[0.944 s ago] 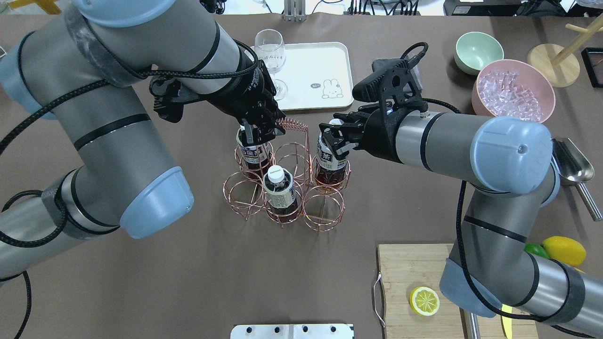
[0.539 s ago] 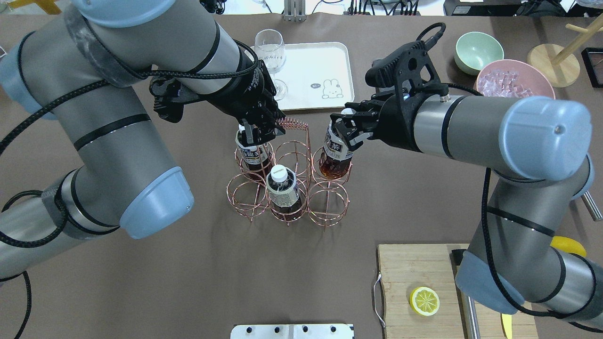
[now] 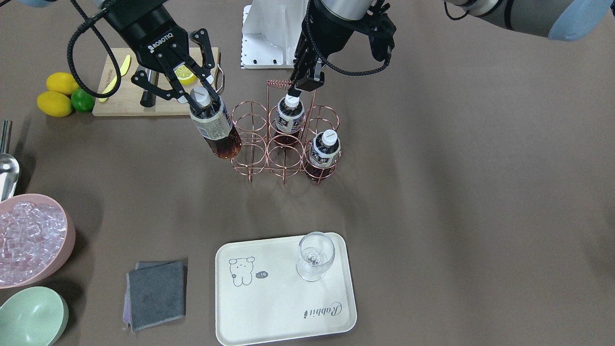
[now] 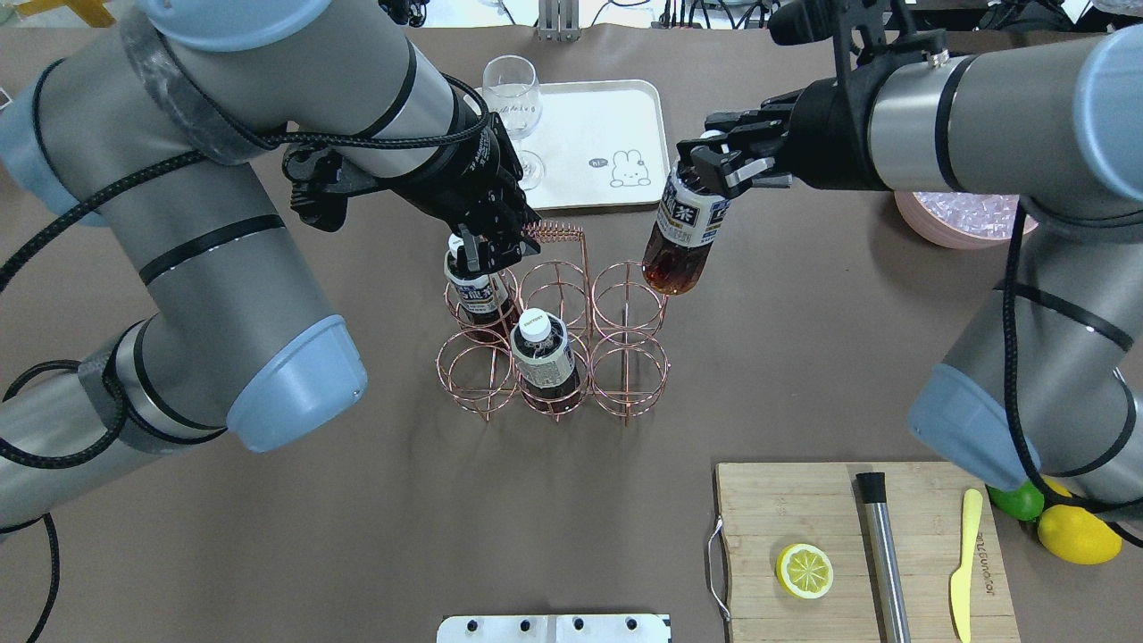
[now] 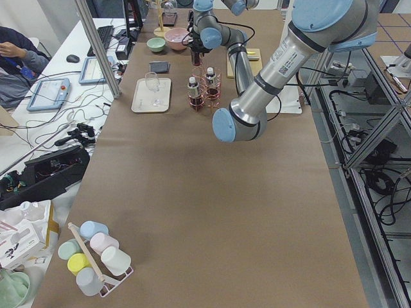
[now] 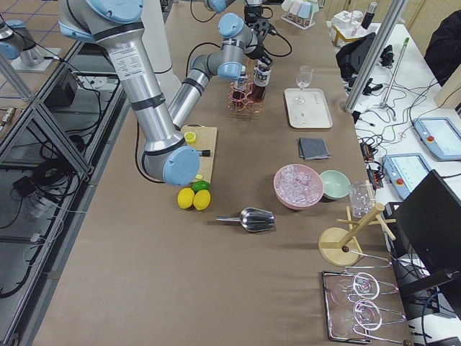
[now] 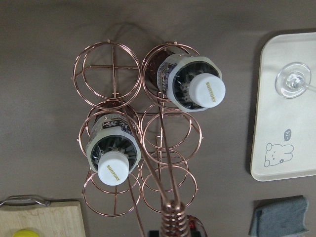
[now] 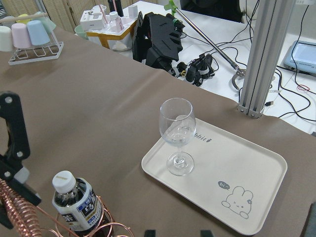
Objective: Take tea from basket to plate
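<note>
My right gripper [image 4: 714,165] is shut on the neck of one tea bottle [image 4: 683,241] and holds it tilted in the air, just right of the copper wire basket [image 4: 585,286]. In the front view this gripper [image 3: 194,93] and its bottle [image 3: 216,129] hang left of the basket [image 3: 252,139]. Two more tea bottles [image 4: 473,286] [image 4: 543,353] stand in basket rings. My left gripper [image 4: 487,250] is shut on the basket's coiled handle [image 7: 173,217]. The cream plate [image 4: 598,143] lies beyond the basket, holding a wine glass [image 4: 513,98].
A pink bowl of ice [image 3: 29,240], a green bowl [image 3: 29,315] and a grey cloth [image 3: 156,293] lie near the plate [image 3: 283,298]. A cutting board [image 4: 857,554] with a lemon slice, a knife and a metal rod is at the near right, with lemons and a lime [image 3: 57,96] beside it.
My right gripper has lifted its tea bottle out of the basket ring and carried it up, right and toward the plate. The left gripper stays on the handle.
</note>
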{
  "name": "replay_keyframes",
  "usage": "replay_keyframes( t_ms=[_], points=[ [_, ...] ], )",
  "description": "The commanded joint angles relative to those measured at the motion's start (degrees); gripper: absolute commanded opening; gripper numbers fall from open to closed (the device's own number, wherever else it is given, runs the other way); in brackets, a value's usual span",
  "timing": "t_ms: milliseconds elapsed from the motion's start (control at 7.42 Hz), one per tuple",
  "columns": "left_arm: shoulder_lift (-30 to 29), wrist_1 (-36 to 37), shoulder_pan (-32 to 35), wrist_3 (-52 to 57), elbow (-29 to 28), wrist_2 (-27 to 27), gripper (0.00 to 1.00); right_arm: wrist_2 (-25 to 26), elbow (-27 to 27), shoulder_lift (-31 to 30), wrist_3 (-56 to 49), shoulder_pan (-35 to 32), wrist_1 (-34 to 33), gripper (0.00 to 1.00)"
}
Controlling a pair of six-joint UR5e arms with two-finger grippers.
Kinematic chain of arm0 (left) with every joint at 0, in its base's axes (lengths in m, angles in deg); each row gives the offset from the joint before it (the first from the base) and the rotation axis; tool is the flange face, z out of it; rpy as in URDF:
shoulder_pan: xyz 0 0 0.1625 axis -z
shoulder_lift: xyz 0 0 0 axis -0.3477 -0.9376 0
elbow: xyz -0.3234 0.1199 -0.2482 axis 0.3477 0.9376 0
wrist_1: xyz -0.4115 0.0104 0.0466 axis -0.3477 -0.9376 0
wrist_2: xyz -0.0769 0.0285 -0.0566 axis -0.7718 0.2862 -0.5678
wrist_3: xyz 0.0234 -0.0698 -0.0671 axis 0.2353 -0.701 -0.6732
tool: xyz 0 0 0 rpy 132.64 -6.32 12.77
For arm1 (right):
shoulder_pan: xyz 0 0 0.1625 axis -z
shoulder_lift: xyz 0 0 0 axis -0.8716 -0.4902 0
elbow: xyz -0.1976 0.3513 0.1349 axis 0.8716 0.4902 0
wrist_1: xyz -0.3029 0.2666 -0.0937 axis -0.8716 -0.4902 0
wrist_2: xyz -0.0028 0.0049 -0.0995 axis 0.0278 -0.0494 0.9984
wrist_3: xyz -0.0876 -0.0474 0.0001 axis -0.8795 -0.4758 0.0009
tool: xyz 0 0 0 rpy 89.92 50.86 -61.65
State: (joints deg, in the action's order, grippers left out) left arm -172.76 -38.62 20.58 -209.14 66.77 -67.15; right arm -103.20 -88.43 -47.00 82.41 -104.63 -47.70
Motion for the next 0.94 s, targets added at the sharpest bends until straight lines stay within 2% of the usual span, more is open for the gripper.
replay_keyframes(
  t_ms=[0,270,404,539,809],
  points=[
    [0.00,0.09,0.03,0.86,0.00,0.64,0.00,-6.76,0.26,-0.23,-0.08,-7.23,0.09,0.00],
    [0.00,0.09,0.21,0.87,-0.09,0.55,0.00,-5.65,4.62,-0.68,0.19,-9.80,2.88,0.00],
    [0.00,0.09,0.56,0.87,-0.09,0.64,0.00,-2.68,9.70,-0.33,0.62,-9.80,9.77,0.00],
    [-0.09,0.17,0.99,0.87,-0.09,0.64,0.00,-0.65,14.36,1.76,1.76,-9.80,14.28,0.00],
    [-0.26,0.53,3.79,1.22,-0.09,0.03,0.00,3.14,21.75,8.51,2.38,-9.72,15.12,0.00]
  ],
)
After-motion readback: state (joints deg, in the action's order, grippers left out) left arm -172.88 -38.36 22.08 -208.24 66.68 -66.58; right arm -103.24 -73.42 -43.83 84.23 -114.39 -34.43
